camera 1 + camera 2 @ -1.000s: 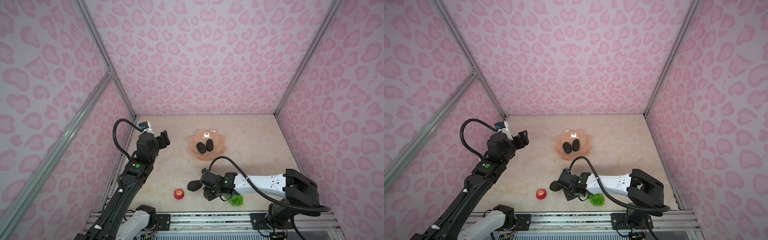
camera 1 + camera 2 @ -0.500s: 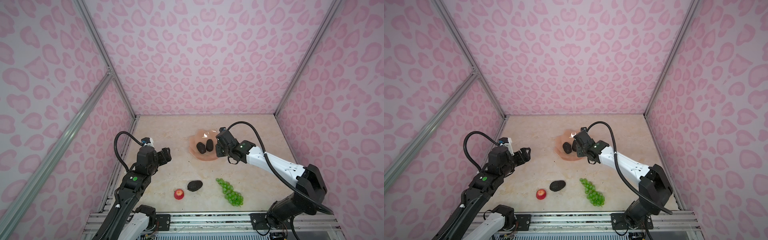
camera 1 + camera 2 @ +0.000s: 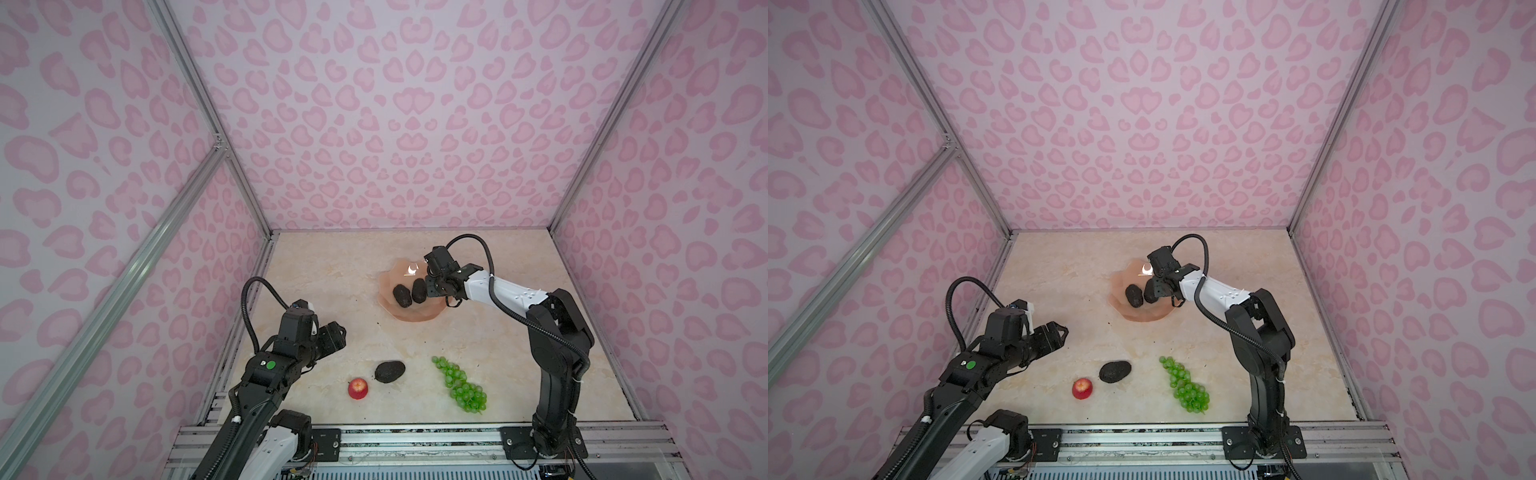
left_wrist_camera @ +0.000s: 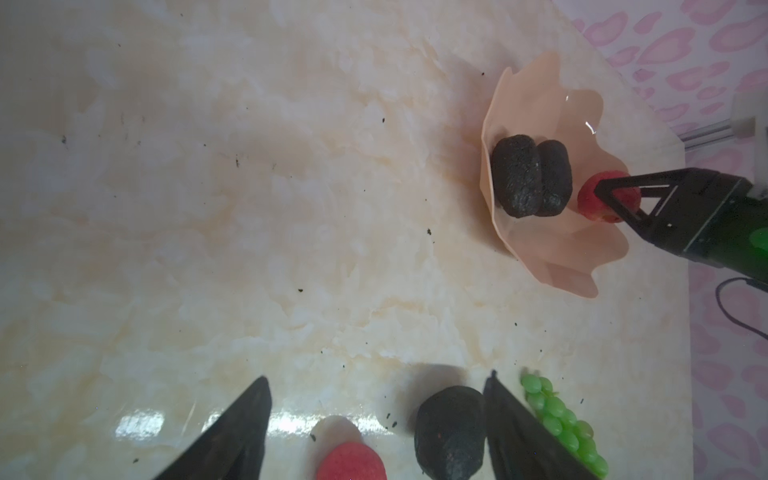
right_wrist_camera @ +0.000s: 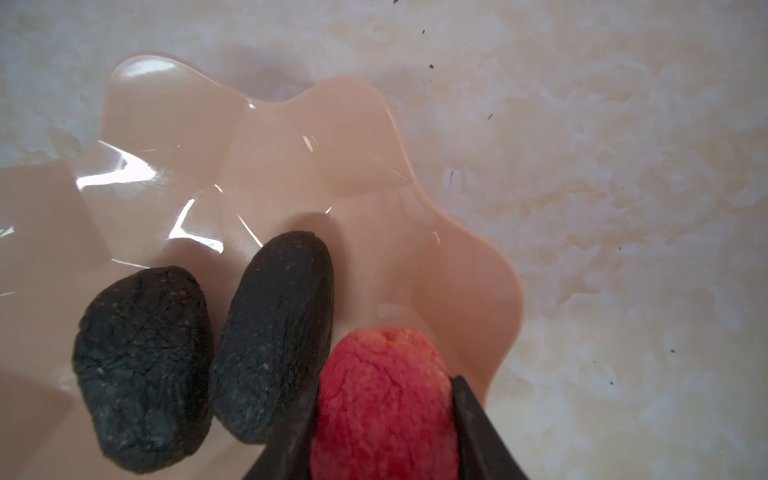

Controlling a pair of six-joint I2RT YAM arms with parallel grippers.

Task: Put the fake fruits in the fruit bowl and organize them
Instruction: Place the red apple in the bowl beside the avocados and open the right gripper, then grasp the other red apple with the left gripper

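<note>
**Right arm at the fruit bowl, release pending.** My right jaws are pinching the held apple (image 5: 382, 399), one finger on either side of it. It sits inside the wavy rim of the fruit bowl (image 3: 411, 313), on the side of the bowl my right arm (image 3: 511, 293) reaches in from.

Two avocados lie side by side in the bowl. The nearer avocado (image 5: 274, 340) is just beside the held apple, and the farther avocado (image 5: 141, 365) is beyond it. Both have their long axes roughly parallel to my fingers. One finger stands between the apple and the nearer avocado, and I cannot tell whether it touches that fruit. Nor can I tell whether the apple already rests on the bowl floor. I judge that the coming move is only to spread the jaws. The bare bowl floor lies past the apple, so the nearer avocado is the one thing crowding the release.

**Remaining fruit.** All of it lies on the counter (image 3: 332, 270), well apart from the bowl and toward my arm bases.
- The loose avocado (image 3: 389, 370) lies broadside to the bowl.
- The loose apple (image 3: 358, 388) is just to the left of it.
- The grape bunch (image 3: 459, 384) has its narrow end nearer the bowl.

My left jaws are spread and empty, hovering above the counter. They are the closer pair to the loose avocado and the loose apple.
</note>
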